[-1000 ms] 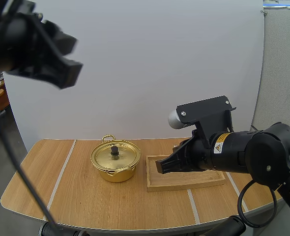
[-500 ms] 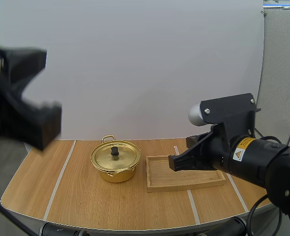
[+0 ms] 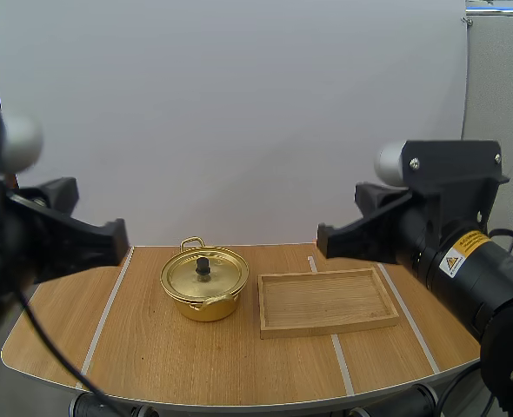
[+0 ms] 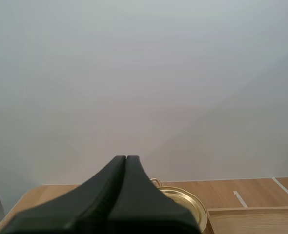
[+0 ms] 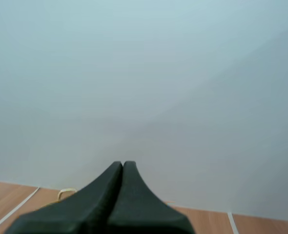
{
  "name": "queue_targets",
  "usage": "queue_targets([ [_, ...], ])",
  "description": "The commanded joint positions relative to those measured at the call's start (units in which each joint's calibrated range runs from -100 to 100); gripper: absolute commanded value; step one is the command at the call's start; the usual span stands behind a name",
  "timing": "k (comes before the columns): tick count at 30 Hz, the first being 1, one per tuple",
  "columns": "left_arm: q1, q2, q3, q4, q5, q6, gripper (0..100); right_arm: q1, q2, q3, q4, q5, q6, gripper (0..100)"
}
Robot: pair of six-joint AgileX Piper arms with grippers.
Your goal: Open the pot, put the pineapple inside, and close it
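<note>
A gold pot (image 3: 203, 284) with its lid on and a black knob (image 3: 203, 265) stands left of the table's middle. My left gripper (image 3: 117, 239) hangs above the table's left end, and in its wrist view its fingers (image 4: 126, 165) lie together as one dark wedge, the pot's rim (image 4: 185, 200) just past them. My right gripper (image 3: 326, 241) is raised above the wooden tray's far edge, its fingers (image 5: 122, 169) also pressed together on nothing, with a gold pot handle (image 5: 66, 192) beside them.
A shallow wooden tray (image 3: 326, 301) lies right of the pot with nothing in it. Pale strips (image 3: 109, 313) cross the wooden table (image 3: 169, 356) on both sides.
The right arm has drawn back and risen off the tray, which now lies in full sight. The left arm has swung down from the upper left to just above the table's left end.
</note>
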Motion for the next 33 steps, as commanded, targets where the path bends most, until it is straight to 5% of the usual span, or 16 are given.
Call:
queue_targets([
  [1, 0.08, -0.1, 14.1, 1.4, -23.3, -1.3, 0, -0.5, -0.4, 1.6, 0.3, -14.5, -2.4, 0],
  [11, 0.08, -0.1, 38.1, 1.4, -59.9, -1.2, 0, -0.5, -0.4, 23.5, 0.3, -34.0, -2.7, 0],
  [19, 0.08, -0.1, 47.0, 1.4, -76.0, -0.5, 0, -0.5, -0.4, 32.0, 0.3, -41.6, -2.7, 0],
  [33, 0.08, -0.1, 52.4, 1.0, -63.4, -1.6, 0, -1.6, -0.4, 35.4, 0.3, -35.4, -2.7, 0],
])
